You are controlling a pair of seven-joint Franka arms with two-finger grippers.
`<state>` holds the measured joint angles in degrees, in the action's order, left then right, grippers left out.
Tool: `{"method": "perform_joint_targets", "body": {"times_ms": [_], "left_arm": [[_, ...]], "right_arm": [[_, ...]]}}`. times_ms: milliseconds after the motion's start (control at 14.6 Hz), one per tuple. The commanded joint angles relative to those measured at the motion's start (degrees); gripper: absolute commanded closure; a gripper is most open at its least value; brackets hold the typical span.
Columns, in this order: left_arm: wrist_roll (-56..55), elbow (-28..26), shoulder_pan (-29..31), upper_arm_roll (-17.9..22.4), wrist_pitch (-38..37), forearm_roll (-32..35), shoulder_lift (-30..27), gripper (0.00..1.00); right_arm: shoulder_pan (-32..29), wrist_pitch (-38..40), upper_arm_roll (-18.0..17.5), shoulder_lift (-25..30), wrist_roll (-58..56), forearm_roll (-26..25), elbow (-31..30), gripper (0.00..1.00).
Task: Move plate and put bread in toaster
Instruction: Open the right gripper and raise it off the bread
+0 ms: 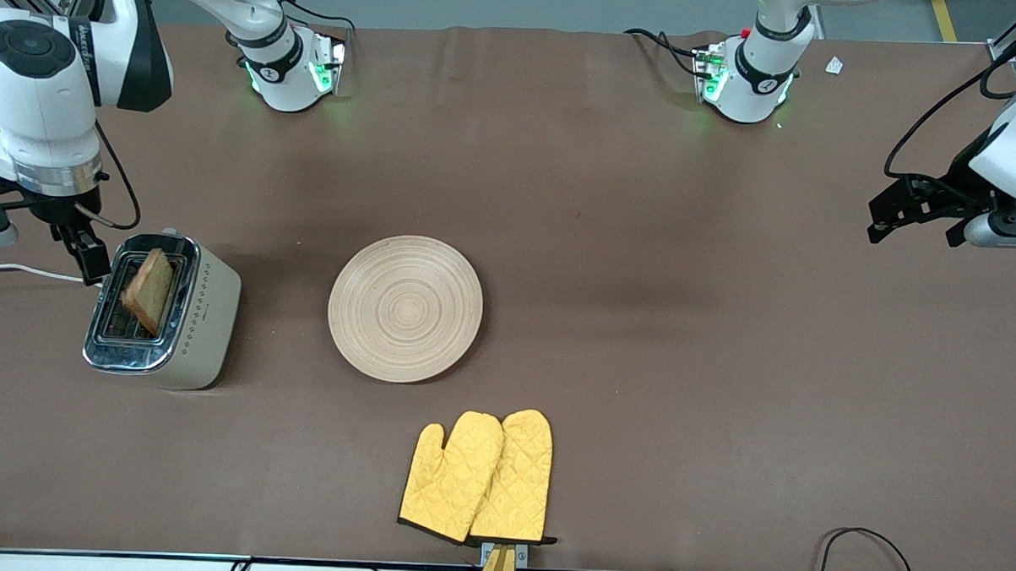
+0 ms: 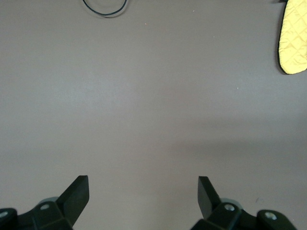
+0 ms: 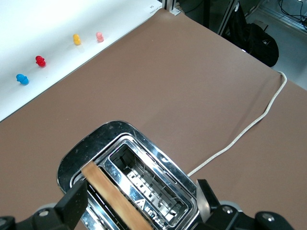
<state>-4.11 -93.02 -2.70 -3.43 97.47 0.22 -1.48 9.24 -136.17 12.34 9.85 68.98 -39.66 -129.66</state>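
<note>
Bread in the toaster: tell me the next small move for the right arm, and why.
Probably lift the right gripper straight up and clear. Its fingers stand open on either side of the bread, which sits tilted in a slot of the toaster, most of the slice sticking up. The plate lies bare beside the toaster. The left gripper waits, open, over bare table.

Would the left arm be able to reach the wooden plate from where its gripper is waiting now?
Probably yes. The left gripper waits open over bare table at its own end, and nothing lies between it and the plate; the yellow oven mitts sit nearer the camera, off that path.
</note>
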Motion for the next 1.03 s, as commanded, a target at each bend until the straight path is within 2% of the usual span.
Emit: {"method": "perform_joint_targets", "body": {"times_ms": [0,480,618,686,755,892,961], "left_arm": [[0.7,-0.9,0.0,0.3,-0.1,-0.7,-1.2,0.0],[0.7,-0.9,0.0,0.3,-0.1,-0.7,-1.2,0.0],[0.7,-0.9,0.0,0.3,-0.1,-0.7,-1.2,0.0],[0.7,-0.9,0.1,0.3,-0.1,-0.7,-1.2,0.0],[0.7,-0.9,0.0,0.3,-0.1,-0.7,-1.2,0.0],[0.7,-0.9,0.1,0.3,-0.1,-0.7,-1.2,0.0],[0.7,-0.9,0.1,0.3,0.0,-0.7,-1.2,0.0]], "right_arm": [[-0.6,1.9,-0.6,3.3,0.1,-1.2,-1.9,0.0],[-0.1,2.0,-0.6,2.7,-1.0,-0.6,0.4,0.0],[1.4,2.3,-0.6,2.0,-5.6,1.0,2.6,0.0],[3.1,5.0,-0.6,1.8,-9.8,3.4,4.7,0.0],[5.6,12.1,-0.6,0.5,-14.1,8.9,10.4,0.0],[8.5,28.7,-0.6,-5.6,-27.3,19.1,26.0,0.0],[8.7,33.4,-0.6,-8.1,-33.2,21.7,31.4,0.0]]}}
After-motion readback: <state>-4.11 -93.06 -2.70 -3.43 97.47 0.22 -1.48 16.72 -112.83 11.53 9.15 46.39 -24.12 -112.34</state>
